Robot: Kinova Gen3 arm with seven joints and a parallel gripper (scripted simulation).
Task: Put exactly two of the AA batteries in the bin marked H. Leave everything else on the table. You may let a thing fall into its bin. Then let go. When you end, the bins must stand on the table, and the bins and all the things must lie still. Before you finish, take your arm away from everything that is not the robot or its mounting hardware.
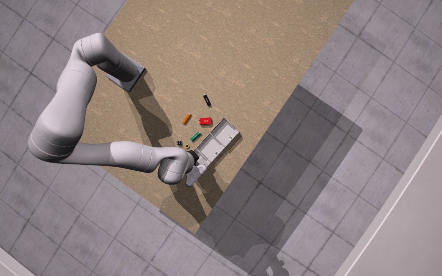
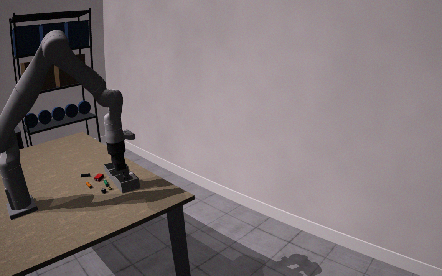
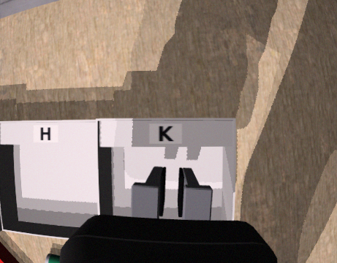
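Three AA batteries lie on the table: a black one (image 1: 207, 99) (image 2: 85, 175), an orange one (image 1: 186, 118) (image 2: 88, 184) and a green one (image 1: 195, 136) (image 2: 106, 183) nearest the bins. Bin H (image 1: 212, 145) (image 3: 58, 175) is the middle of three joined bins and looks empty. My gripper (image 2: 126, 175) (image 3: 172, 184) is partly open, with nothing between its fingers. It points down at bin K (image 2: 129, 187) (image 3: 106, 133), the end bin beside H, with the fingertips low over or inside it. The arm hides most of K in the top view.
Bin S (image 1: 224, 130) is at the other end of the row. A red block battery (image 1: 205, 121) (image 2: 99, 177) lies beside the bins. A black die (image 1: 178, 142) (image 2: 103, 190) and a brass nut (image 1: 187, 146) (image 2: 109, 188) lie near the green battery, close to the arm.
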